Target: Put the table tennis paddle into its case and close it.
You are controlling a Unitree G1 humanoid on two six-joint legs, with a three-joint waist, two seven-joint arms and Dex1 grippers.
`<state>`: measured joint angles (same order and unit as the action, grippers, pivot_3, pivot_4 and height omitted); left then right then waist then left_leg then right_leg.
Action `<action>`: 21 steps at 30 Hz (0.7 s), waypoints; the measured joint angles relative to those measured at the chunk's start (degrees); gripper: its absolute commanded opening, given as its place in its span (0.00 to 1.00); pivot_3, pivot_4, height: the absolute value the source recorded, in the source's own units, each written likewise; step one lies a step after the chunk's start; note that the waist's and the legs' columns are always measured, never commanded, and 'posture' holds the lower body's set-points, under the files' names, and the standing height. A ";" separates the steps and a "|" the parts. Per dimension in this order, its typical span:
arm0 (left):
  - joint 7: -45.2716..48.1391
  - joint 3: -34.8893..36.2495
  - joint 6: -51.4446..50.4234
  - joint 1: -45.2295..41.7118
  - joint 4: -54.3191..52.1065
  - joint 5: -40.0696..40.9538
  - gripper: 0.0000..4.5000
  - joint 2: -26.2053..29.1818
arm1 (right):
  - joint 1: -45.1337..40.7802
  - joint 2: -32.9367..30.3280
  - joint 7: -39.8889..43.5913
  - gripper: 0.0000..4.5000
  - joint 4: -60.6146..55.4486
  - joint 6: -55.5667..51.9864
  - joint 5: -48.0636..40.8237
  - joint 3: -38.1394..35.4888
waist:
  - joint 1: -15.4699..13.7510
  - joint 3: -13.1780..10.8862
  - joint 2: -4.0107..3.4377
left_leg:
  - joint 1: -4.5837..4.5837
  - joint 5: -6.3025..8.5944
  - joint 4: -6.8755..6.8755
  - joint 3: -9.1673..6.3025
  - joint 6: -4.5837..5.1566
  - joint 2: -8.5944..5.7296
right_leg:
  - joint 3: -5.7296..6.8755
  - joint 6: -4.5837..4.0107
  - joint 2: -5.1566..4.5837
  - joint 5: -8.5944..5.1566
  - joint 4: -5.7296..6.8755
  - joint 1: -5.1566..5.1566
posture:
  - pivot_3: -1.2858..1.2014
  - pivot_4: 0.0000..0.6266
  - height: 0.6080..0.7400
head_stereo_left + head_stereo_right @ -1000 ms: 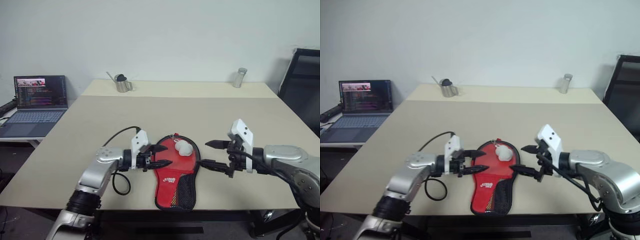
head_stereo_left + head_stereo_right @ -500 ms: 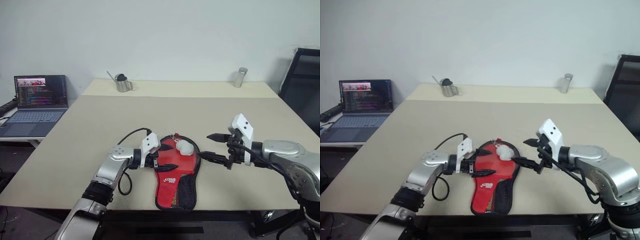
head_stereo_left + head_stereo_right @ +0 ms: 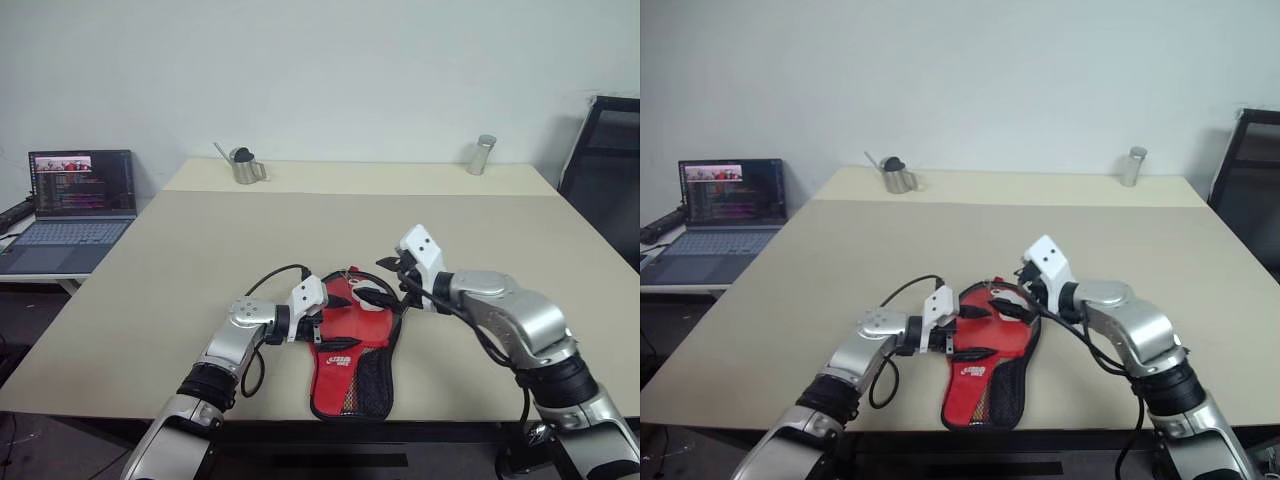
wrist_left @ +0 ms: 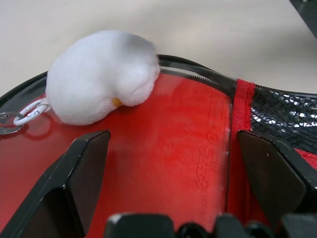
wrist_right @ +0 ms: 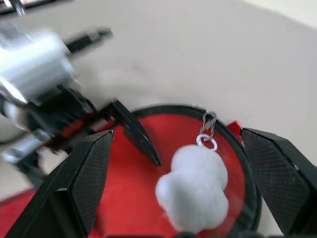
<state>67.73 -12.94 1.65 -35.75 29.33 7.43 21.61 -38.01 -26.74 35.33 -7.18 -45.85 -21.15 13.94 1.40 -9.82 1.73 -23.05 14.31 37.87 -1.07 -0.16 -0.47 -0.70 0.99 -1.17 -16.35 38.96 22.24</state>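
Right gripper (image 3: 385,281) now swung in from right over round end of case (image 3: 350,350), beside white charm (image 5: 193,190); left gripper (image 3: 332,319) moved lower. Both sets of fingers spread wide, holding nothing. Case flat near front edge of table (image 3: 180,260). Paddle not identifiable. Advice: pin case, pinch zipper ring (image 5: 208,123). Head views give layout; wrist views reveal ring, mesh pocket (image 4: 282,111).

A fluffy white charm (image 5: 194,191) on a metal ring lies on the red, black-rimmed round fabric case (image 5: 148,198), between the right gripper's (image 5: 183,191) spread fingers; the left gripper's (image 5: 136,134) black fingertip rests beside it.
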 measured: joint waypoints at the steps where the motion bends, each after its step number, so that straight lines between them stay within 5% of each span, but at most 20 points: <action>1: 0.02 0.00 0.03 0.09 -0.08 0.09 0.99 0.05 | -0.10 0.05 0.44 1.00 1.25 0.82 0.87 0.64 | -0.02 0.00 0.00 | -0.01 0.00 0.00 0.01 0.01 0.00 | -0.01 0.00 -0.01 0.00 -0.01 0.00 | 0.52 0.24 1.00; 21: -0.92 0.29 0.10 1.19 -1.53 0.08 0.99 0.65 | -3.81 6.00 3.37 1.00 19.26 11.68 14.02 5.32 | 0.17 -0.01 -0.02 | 0.04 0.01 0.00 0.05 0.01 0.01 | -0.05 -0.01 -0.01 0.01 0.03 0.00 | 0.52 0.24 1.00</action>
<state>66.81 -12.65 1.75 -34.56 27.79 7.50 22.25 -41.82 -20.74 38.70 12.08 -34.16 -7.12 19.25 1.56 -9.82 1.71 -23.01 14.32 37.87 -1.01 -0.14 -0.45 -0.75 0.98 -1.17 -16.34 38.98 22.25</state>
